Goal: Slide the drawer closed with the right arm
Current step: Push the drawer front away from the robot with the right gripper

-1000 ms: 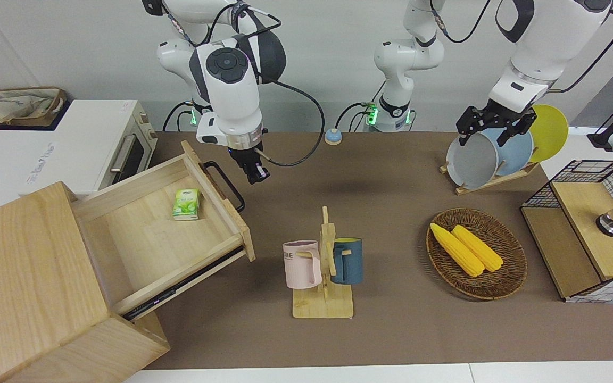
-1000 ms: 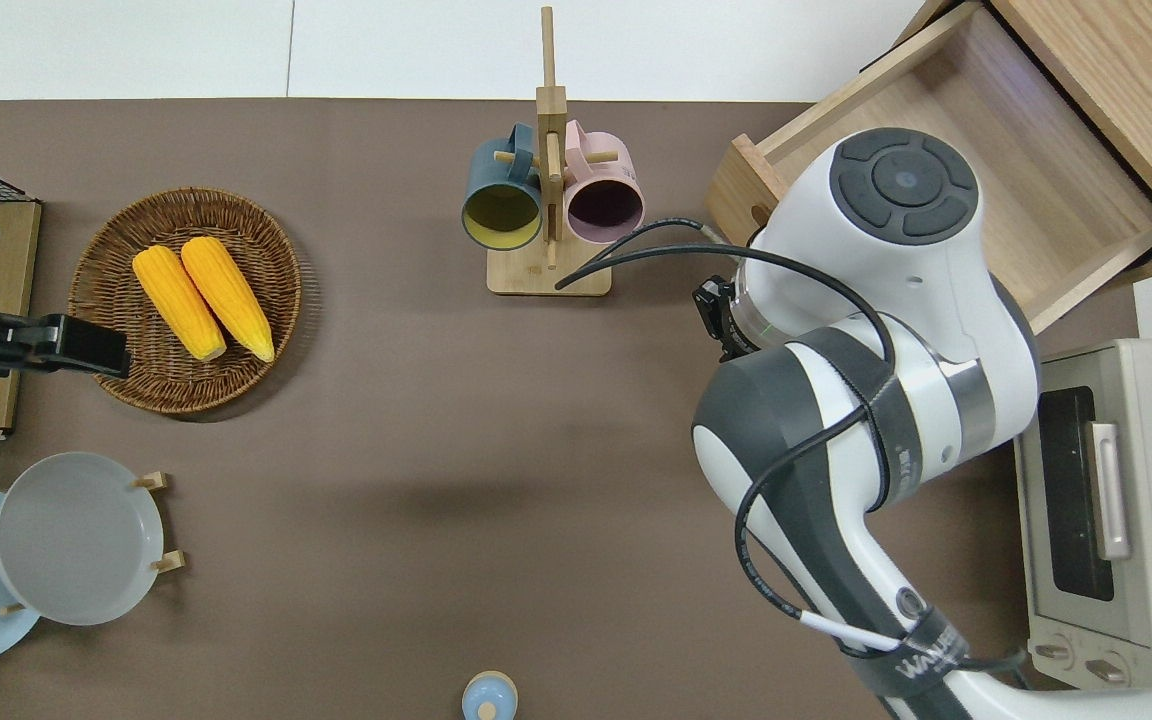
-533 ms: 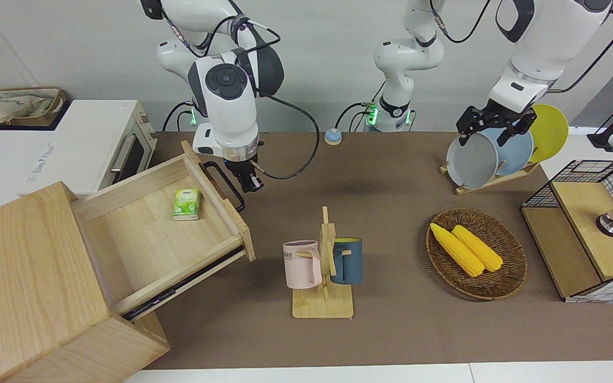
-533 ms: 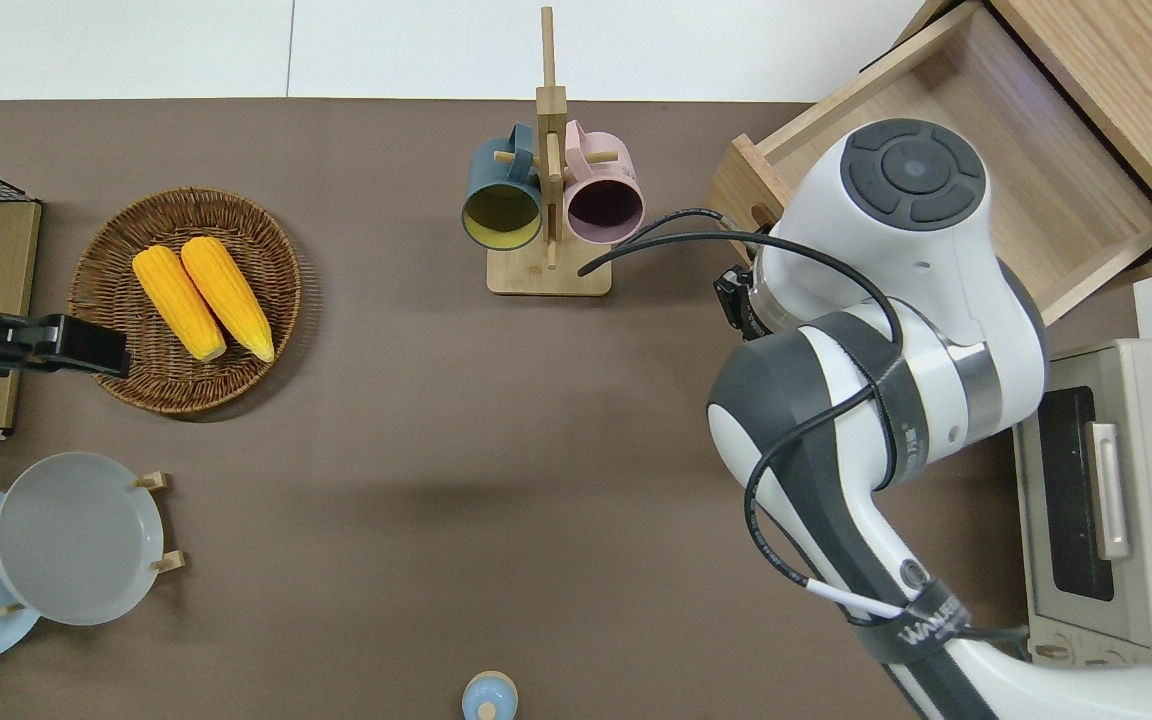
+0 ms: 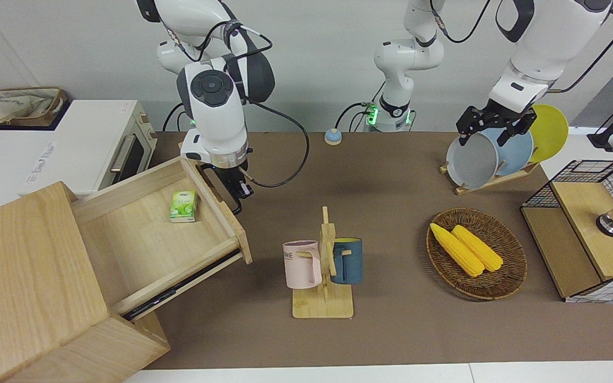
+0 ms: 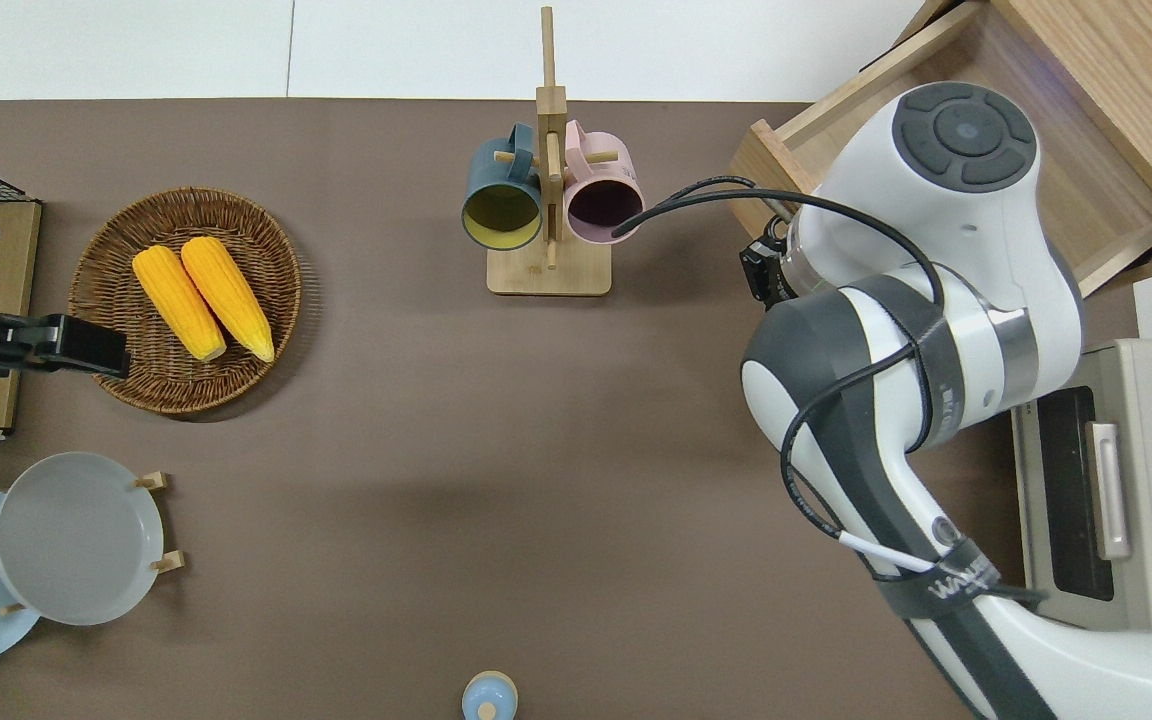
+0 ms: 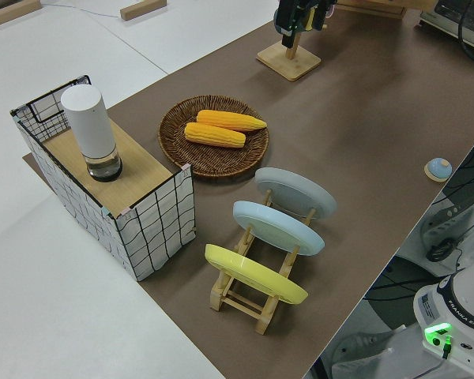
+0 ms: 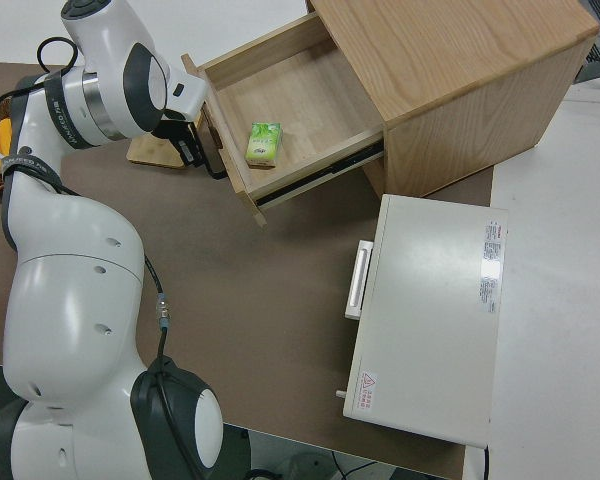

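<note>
The light-wood drawer (image 5: 147, 239) stands pulled out of the pale wooden cabinet (image 5: 24, 276), and a small green pack (image 5: 183, 206) lies in it. My right gripper (image 5: 235, 187) is low at the drawer's flat front, against the black loop handle (image 5: 238, 207), with its fingers together and holding nothing. In the right side view the gripper (image 8: 188, 150) sits at the drawer front (image 8: 225, 160). In the overhead view my right arm's wrist hides it and covers part of the drawer (image 6: 1066, 170). My left gripper (image 5: 490, 127) is parked and open.
A white toaster oven (image 5: 83, 149) stands beside the cabinet, nearer to the robots. A mug rack with a pink and a blue mug (image 5: 323, 266) stands mid-table. A wicker basket with two corn cobs (image 5: 475, 252), a plate rack (image 5: 493, 154) and a wire-mesh box (image 5: 588, 229) are at the left arm's end.
My right gripper has moved from close beside onto the drawer's front and handle. The drawer has slid a little way into the cabinet. The left arm has not moved.
</note>
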Controlling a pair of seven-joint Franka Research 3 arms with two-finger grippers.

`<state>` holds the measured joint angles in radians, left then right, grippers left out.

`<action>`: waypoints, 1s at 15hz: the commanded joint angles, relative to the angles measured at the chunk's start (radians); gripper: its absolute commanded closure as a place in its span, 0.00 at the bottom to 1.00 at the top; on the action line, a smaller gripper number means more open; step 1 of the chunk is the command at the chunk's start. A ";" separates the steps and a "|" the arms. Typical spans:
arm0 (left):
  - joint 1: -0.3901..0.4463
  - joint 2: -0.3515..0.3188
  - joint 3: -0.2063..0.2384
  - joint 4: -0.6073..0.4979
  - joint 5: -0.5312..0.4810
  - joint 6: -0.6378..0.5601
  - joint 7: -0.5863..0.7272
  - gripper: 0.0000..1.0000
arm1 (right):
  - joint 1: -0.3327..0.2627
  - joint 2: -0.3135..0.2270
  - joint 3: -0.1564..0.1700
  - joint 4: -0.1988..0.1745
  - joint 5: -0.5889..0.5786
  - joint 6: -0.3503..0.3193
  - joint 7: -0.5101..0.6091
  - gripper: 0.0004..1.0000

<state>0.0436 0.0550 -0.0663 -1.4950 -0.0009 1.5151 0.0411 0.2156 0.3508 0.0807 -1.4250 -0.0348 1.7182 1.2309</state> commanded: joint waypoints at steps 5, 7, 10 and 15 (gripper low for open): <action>-0.007 -0.004 0.000 0.010 0.018 -0.018 -0.010 0.01 | -0.093 0.040 0.016 0.066 -0.016 0.021 -0.100 1.00; -0.007 -0.004 0.000 0.009 0.018 -0.018 -0.010 0.01 | -0.114 0.053 0.017 0.086 -0.014 0.021 -0.126 1.00; -0.007 -0.004 0.000 0.010 0.018 -0.018 -0.010 0.01 | -0.146 0.068 0.021 0.109 -0.014 0.021 -0.152 1.00; -0.007 -0.004 0.000 0.010 0.018 -0.018 -0.010 0.01 | -0.199 0.077 0.025 0.126 -0.013 0.021 -0.227 1.00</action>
<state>0.0436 0.0550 -0.0663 -1.4950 -0.0009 1.5151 0.0411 0.0641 0.4020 0.0850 -1.3395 -0.0351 1.7340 1.0695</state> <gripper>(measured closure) 0.004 0.991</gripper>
